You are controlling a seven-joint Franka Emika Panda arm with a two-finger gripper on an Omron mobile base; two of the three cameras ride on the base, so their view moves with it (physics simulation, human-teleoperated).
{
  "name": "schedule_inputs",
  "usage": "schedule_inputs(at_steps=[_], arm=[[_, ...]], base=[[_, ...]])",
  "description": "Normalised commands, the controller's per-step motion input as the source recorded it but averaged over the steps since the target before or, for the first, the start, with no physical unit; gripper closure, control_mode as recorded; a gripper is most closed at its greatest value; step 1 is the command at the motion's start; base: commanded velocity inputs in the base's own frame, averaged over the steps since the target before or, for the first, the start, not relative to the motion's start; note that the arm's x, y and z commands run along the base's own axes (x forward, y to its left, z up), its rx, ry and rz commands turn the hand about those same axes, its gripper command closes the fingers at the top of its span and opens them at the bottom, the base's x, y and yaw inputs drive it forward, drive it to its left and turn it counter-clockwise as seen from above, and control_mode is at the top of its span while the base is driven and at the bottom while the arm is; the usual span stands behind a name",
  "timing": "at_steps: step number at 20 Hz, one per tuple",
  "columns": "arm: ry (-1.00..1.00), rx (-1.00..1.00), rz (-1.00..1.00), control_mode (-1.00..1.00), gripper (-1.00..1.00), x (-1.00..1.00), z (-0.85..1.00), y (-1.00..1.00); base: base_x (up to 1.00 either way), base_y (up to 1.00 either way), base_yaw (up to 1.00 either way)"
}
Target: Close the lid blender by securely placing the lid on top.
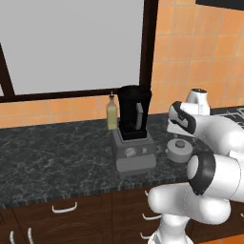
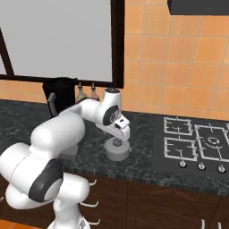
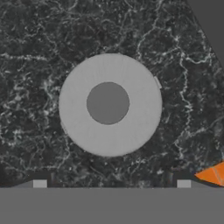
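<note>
We hang our gripper (image 2: 120, 139) straight above the lid (image 3: 110, 104), jaws spread wide and holding nothing, because the lid lies flat on the counter (image 1: 57, 152) near its front edge and its raised knob (image 3: 107, 103) is the obvious place to pinch. The lid is a smooth, pale grey disc with a darker round knob at its centre, resting on dark, white-veined stone. Farther back, just beside it, stands the blender (image 1: 134, 131), a tall black jar with its top uncovered on a boxy grey base with dials.
</note>
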Motion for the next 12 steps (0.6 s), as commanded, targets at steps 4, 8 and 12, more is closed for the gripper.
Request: schedule_inputs(at_steps=[4, 8, 12], arm=[[0.0, -0.02, 0.0, -1.0, -1.0, 0.19, -0.43, -0.06], [0.0, 0.0, 0.0, -1.0, -1.0, 0.09, -0.35, -0.23], [0.0, 0.0, 0.0, -1.0, -1.0, 0.14, -0.24, -0.02]], base=[[0.0, 0.0, 0.0], [0.0, 0.0, 0.0], [0.0, 0.0, 0.0]])
